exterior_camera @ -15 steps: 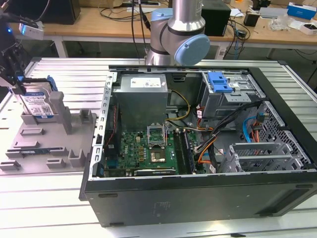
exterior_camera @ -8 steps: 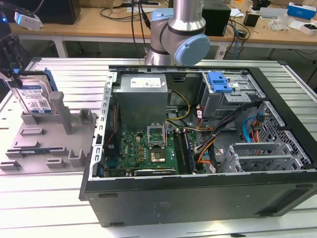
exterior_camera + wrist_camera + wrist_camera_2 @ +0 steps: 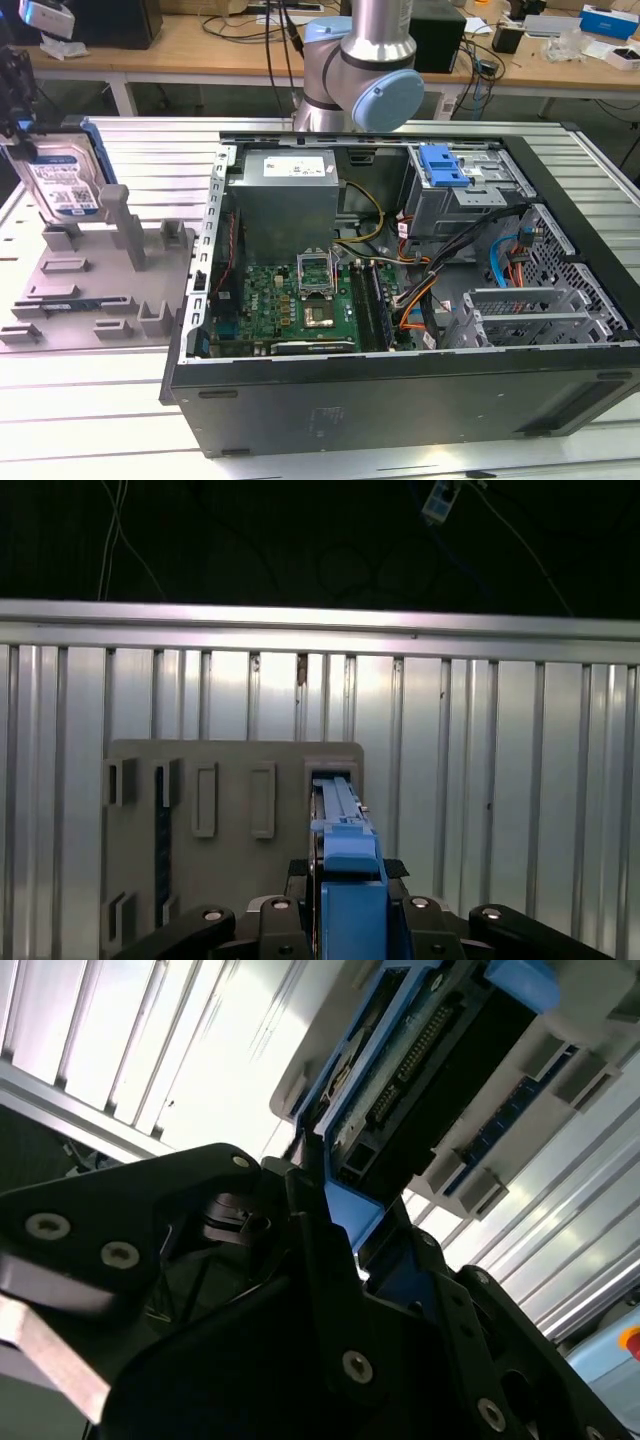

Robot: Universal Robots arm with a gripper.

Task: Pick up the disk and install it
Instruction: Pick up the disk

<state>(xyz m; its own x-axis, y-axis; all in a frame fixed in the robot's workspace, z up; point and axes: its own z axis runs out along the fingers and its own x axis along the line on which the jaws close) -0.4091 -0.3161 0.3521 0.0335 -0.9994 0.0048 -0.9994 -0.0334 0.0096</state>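
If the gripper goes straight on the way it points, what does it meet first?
Likely the grey holder tray: the gripper points at it, and the disk it grips would reach its slot first; depth is unclear.

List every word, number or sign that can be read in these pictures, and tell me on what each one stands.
No text can be read with certainty.
Blue-and-white label on the disk: printed lines, too small to read.
White label on top of the power-supply box: print too small to read.
Motherboard: markings too small to read.
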